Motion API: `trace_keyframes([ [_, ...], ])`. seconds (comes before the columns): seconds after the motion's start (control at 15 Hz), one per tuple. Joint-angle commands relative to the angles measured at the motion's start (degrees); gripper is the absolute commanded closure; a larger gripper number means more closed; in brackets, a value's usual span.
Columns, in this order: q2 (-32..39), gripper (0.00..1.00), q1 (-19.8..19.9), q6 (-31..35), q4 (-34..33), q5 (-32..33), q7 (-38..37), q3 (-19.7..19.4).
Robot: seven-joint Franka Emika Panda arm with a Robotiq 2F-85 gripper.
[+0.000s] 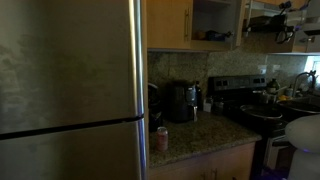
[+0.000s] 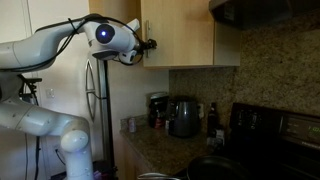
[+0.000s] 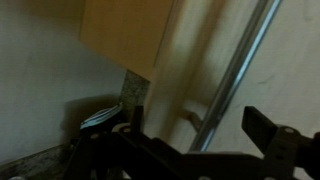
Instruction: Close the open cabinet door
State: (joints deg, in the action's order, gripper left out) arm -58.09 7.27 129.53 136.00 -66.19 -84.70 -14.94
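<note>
The cabinet door [image 2: 178,30] is a light wood upper door standing open; in an exterior view it shows edge-on [image 1: 243,22] beside the dark open cabinet [image 1: 212,18]. My gripper [image 2: 148,45] is at the door's handle edge. In the wrist view the door [image 3: 200,50] is pale, with its slim metal bar handle [image 3: 238,75] running diagonally. My gripper [image 3: 195,115] is open, its two dark fingers on either side of the handle's lower end. I cannot tell whether they touch it.
A large grey refrigerator [image 1: 70,80] fills one side. The granite counter [image 1: 200,135] holds a coffee maker [image 1: 182,100] and a red can [image 1: 161,138]. A black stove [image 2: 270,130] sits under a range hood [image 2: 260,12]. A neighbouring wood door [image 1: 168,22] is shut.
</note>
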Motion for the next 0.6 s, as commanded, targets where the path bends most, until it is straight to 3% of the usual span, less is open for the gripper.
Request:
trace_keyframes([
  [0.0, 4.48, 0.00, -0.12, -10.33, -3.75, 0.22, -1.79, 2.96],
  [0.13, 5.13, 0.00, 1.44, -13.71, -4.79, 2.68, -1.72, 2.64],
  [0.2, 4.96, 0.00, 2.86, -9.62, -3.28, -0.52, -0.54, 3.54],
  [0.53, 6.63, 0.00, 3.93, -9.98, -4.09, -0.65, -0.34, 3.80],
])
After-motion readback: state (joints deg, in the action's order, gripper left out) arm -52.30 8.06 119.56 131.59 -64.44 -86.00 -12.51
